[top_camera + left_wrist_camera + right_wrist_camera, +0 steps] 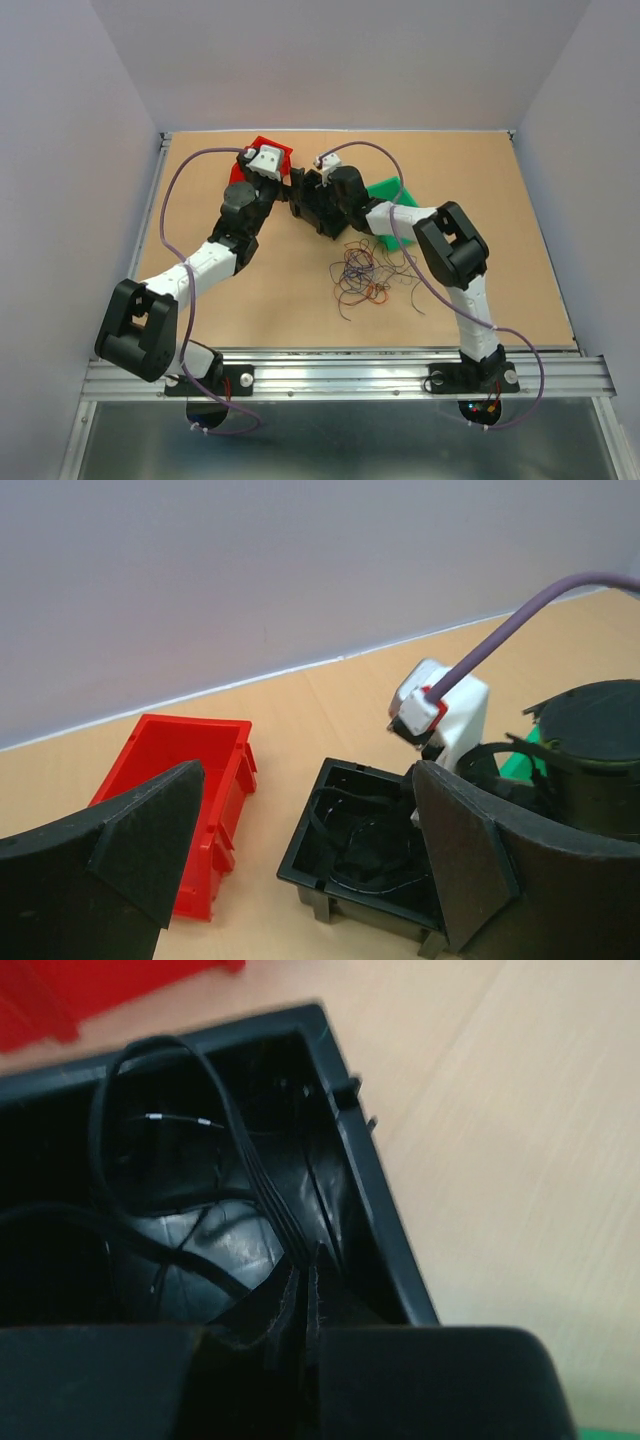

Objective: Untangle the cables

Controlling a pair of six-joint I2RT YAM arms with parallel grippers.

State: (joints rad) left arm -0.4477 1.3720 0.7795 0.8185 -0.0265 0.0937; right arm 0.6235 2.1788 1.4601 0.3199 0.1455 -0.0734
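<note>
Top, left-wrist and right-wrist views. The bench (250, 300), a tan board, carried all items. The left arm (205, 262) reached toward the far left; the right arm (455, 250) bent across toward the middle. Three bins stood along the far part of the bench: a red bin (190, 750) at left, a black bin (385, 1230) just beside it, and a green bin (385, 188) partly hidden behind the right arm. The left tool (308, 780) hung above the red and black bins, its jaws spread wide and holding nothing. The right tool (305, 1325) was pinched closed on black strands (270, 1200) that looped down into the black bin. The tangle of cables (360, 272), red, purple and dark, lay loose on the bench near the right arm.
</note>
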